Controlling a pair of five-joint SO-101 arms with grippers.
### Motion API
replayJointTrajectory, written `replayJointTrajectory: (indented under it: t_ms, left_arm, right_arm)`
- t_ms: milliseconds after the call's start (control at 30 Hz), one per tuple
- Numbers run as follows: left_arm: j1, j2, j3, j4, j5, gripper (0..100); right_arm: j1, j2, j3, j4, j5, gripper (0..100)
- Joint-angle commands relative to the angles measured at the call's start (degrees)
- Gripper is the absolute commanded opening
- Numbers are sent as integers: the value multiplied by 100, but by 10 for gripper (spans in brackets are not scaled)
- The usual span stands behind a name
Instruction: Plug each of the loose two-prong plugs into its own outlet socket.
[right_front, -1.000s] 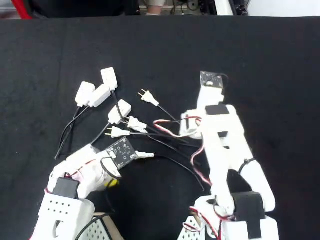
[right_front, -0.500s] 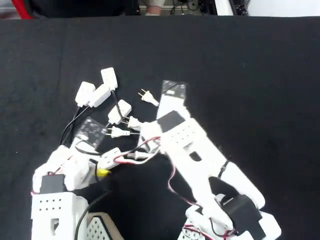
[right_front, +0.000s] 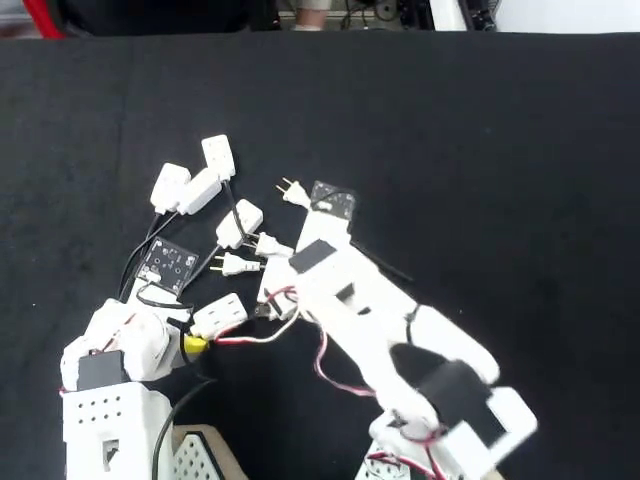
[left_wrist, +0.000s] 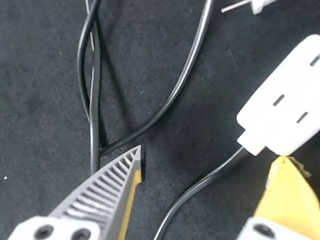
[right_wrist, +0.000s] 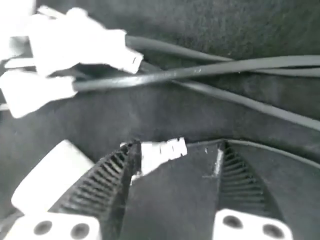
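Right gripper (right_wrist: 178, 148) straddles a loose plug (right_wrist: 159, 150).

Three white sockets (right_front: 200, 190) are clustered back left on the bench, on black cords. Fourth socket (right_front: 238, 223) sits just beside plug A (right_front: 268, 243) and plug B (right_front: 232, 264), prongs pointing left. Plug C (right_front: 291, 190) lies loose behind. Near socket (right_front: 220, 315) lies flat. Plug D (right_wrist: 160, 150) lies between the fingers of the right claw (right_wrist: 177, 146).

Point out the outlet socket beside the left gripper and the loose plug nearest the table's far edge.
outlet socket (left_wrist: 284, 119), left wrist view, its slotted face
loose plug (right_front: 295, 194), high view, its white body
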Motion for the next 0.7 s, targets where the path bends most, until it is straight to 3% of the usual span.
replayJointTrajectory:
  t_ms: [0, 500, 667]
  left_arm:
    - [-66, -18, -31, -141, 26, 383]
    - [-66, -18, 127, -440, 18, 383]
    - [-66, -18, 136, -431, 18, 383]
  right_arm:
    - [281, 567, -541, -88, -211, 230]
    - [264, 1262, -1560, 1143, -35, 228]
    - [255, 1270, -1411, 1143, 105, 85]
